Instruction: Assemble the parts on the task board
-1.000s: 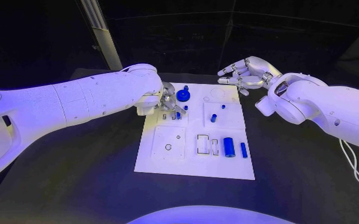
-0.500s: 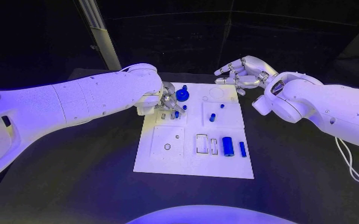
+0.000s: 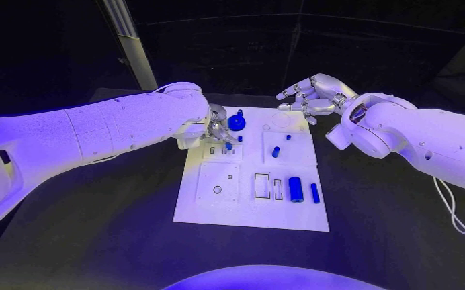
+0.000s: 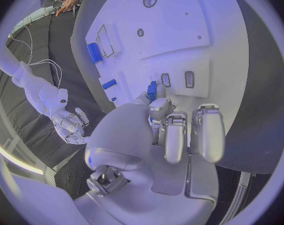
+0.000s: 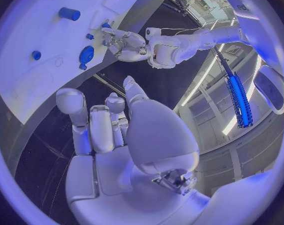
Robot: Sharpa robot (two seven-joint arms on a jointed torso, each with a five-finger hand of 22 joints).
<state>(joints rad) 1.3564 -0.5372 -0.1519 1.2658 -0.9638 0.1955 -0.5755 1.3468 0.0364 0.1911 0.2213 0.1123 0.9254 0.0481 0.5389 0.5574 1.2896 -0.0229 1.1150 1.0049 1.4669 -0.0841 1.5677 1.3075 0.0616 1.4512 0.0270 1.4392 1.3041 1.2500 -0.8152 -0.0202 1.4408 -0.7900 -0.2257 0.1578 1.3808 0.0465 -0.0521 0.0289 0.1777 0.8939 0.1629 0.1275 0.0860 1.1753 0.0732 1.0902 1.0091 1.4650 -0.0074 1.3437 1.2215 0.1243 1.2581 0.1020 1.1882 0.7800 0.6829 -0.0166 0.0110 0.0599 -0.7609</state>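
The white task board (image 3: pixel 221 204) lies mid-table. My left hand (image 3: pixel 218 132) hovers over its far left corner, fingers curled down, pinching a small blue part (image 4: pixel 152 90) just above two small slots (image 4: pixel 177 79). A round blue part (image 3: pixel 236 123) stands right beside that hand. Two small blue pegs (image 3: pixel 276 152) (image 3: pixel 287 137) stand on the far right panel. A blue cylinder (image 3: pixel 296 190) and a thin blue bar (image 3: pixel 315 192) lie at the board's near right. My right hand (image 3: pixel 312 99) floats over the far right corner, fingers spread, holding nothing.
A pale post (image 3: pixel 121 28) rises behind the table at the far left. Black tabletop (image 3: pixel 107 236) surrounds the board on all sides. Rectangular recesses (image 3: pixel 263 186) and a round hole (image 3: pixel 217 190) mark the board's near half.
My right hand has stayed nearly still above the board's far edge. The left hand has stayed nearly still with the small blue part.
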